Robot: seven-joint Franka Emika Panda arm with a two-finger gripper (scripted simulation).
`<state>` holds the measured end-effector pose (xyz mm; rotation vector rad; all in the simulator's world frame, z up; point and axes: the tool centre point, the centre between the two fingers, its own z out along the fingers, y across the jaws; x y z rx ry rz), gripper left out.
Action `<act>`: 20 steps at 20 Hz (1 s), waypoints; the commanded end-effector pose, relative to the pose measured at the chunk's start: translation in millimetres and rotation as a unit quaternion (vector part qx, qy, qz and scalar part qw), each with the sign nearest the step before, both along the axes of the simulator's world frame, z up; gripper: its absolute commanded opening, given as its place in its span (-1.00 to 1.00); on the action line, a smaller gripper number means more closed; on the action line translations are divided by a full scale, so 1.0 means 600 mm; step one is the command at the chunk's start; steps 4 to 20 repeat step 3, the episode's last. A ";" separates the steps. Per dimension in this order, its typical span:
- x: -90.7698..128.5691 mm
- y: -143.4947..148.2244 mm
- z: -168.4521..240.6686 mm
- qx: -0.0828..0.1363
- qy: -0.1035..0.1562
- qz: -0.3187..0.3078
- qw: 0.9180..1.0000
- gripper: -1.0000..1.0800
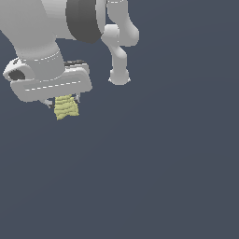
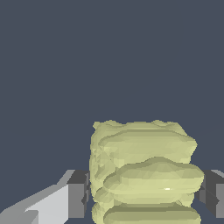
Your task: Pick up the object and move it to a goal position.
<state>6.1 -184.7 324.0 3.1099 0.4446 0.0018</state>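
The object (image 1: 66, 108) is a small pale yellow-green lump with a ridged, wavy surface. In the exterior view it hangs below my white gripper (image 1: 64, 101) at the upper left, with only its lower part showing under the hand. In the wrist view the object (image 2: 144, 175) fills the space between my two dark finger pads (image 2: 78, 194), which press on its two sides. My gripper is shut on the object. The fingers are mostly hidden by the hand in the exterior view.
The white arm links (image 1: 119, 42) reach in from the top of the exterior view. A plain dark grey-blue ground (image 1: 154, 177) lies all around. No goal marker shows.
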 end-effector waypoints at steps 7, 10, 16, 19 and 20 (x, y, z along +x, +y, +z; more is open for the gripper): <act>-0.001 -0.008 0.009 0.000 0.001 0.001 1.000 -1.00; -0.001 -0.008 0.009 0.000 0.001 0.001 1.000 -1.00; -0.001 -0.008 0.009 0.000 0.001 0.001 1.000 -1.00; -0.001 -0.008 0.009 0.000 0.001 0.001 1.000 -1.00; -0.001 -0.008 0.009 0.000 0.001 0.001 1.000 -1.00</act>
